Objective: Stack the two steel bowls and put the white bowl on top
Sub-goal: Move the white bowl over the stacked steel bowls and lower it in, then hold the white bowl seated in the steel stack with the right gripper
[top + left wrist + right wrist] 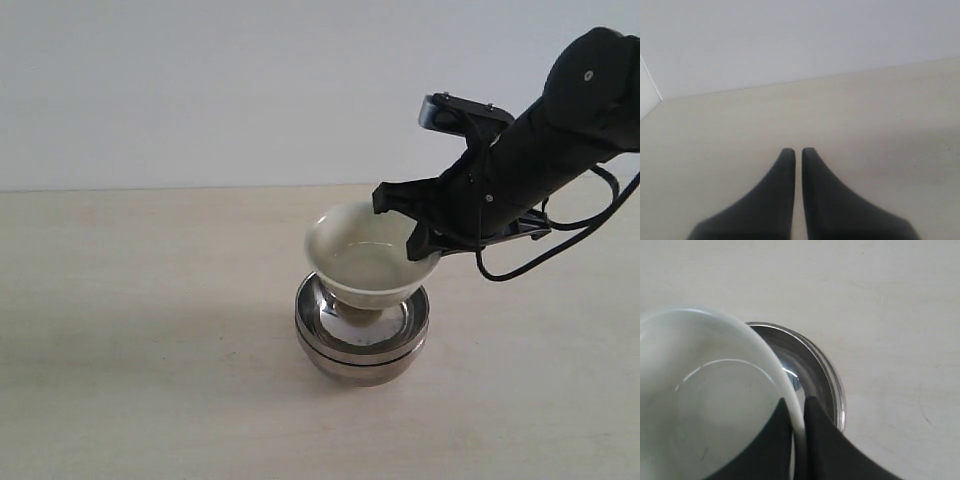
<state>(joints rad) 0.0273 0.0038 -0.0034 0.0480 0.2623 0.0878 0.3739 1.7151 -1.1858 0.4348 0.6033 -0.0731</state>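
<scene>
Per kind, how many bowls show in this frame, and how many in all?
steel bowls: 2, nested on the table
white bowl: 1, over the steel pair
Total: 3

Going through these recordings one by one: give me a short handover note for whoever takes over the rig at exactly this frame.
Left gripper: shut, holding nothing, above the table.
Right gripper: shut on the rim of the white bowl.
Steel bowls: already nested one inside the other on the table.
White bowl: slightly tilted, held above the top steel bowl. It is not resting yet.
Left to do: probably level and seat it, open the right gripper, then pull back.
</scene>
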